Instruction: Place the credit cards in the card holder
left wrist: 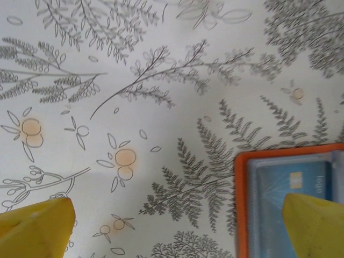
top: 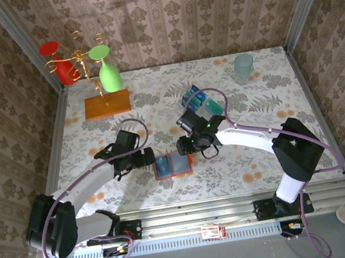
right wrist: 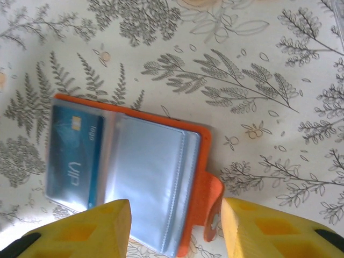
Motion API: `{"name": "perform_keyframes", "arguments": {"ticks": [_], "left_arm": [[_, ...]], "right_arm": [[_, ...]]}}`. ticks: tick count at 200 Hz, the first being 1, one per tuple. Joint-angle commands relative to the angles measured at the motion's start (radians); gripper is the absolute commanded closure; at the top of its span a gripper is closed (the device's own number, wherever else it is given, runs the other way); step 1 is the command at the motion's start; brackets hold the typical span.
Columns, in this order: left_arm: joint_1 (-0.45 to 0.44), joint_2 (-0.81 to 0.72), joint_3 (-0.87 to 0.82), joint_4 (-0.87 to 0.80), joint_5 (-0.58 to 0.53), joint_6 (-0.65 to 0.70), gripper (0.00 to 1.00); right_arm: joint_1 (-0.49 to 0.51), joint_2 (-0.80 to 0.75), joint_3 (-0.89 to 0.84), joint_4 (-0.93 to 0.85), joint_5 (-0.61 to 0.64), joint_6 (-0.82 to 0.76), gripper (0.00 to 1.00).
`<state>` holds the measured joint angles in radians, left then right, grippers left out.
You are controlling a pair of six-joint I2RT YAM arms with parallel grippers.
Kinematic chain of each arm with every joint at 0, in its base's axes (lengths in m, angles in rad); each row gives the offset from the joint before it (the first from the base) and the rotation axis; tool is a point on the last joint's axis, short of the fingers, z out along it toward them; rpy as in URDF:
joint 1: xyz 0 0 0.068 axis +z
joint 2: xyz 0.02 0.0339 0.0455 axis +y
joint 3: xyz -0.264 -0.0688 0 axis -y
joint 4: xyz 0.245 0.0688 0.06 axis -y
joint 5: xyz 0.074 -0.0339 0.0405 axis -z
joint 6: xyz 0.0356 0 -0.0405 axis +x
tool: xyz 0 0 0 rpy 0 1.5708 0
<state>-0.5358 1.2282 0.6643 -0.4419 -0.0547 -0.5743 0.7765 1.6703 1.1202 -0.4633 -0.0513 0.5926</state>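
White arms (top: 252,138), blk joints, purple cables; yellow pincer fingers (right wrist: 80,231).

Floral table (top: 270,88) with card holder (top: 173,166)

We count one orange-red folding card holder (right wrist: 150,172), several blue glossy cards (right wrist: 75,153), one clear plastic tray (top: 188,95), two plastic wine glasses (red glass (top: 62,62), green glass (top: 109,73)), one orange-brown wooden slab (top: 106,104), one pale-green cup (top: 244,66).

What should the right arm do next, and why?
Probably keep the right gripper at the card holder and help shift it slightly right. Its jaws stand apart with nothing between them. One blue card already sits in the card holder, the neighbouring pocket looks empty, and more cards show in the tray.
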Motion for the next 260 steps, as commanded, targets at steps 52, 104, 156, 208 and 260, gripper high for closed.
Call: {"name": "perform_keyframes", "arguments": {"ticks": [52,104,156,208,260], "left_arm": [[0.005,0.008,0.080,0.028,0.080,0.016,0.00],[-0.002,0.045,0.090,0.089,0.131,-0.011,0.00],[-0.031,0.086,0.092,0.144,0.154,-0.046,0.00],[-0.068,0.120,0.085,0.213,0.173,-0.075,0.00],[-0.081,0.137,0.074,0.248,0.184,-0.100,0.00]], "right_arm": [[-0.008,0.085,-0.025,0.009,0.014,-0.018,0.63],[-0.030,0.078,-0.069,0.029,0.009,-0.014,0.93],[-0.067,0.028,-0.114,0.028,0.016,-0.022,1.00],[-0.074,-0.026,-0.122,0.010,0.006,-0.019,0.78],[-0.054,-0.112,-0.124,0.022,-0.041,0.020,0.80]]}}
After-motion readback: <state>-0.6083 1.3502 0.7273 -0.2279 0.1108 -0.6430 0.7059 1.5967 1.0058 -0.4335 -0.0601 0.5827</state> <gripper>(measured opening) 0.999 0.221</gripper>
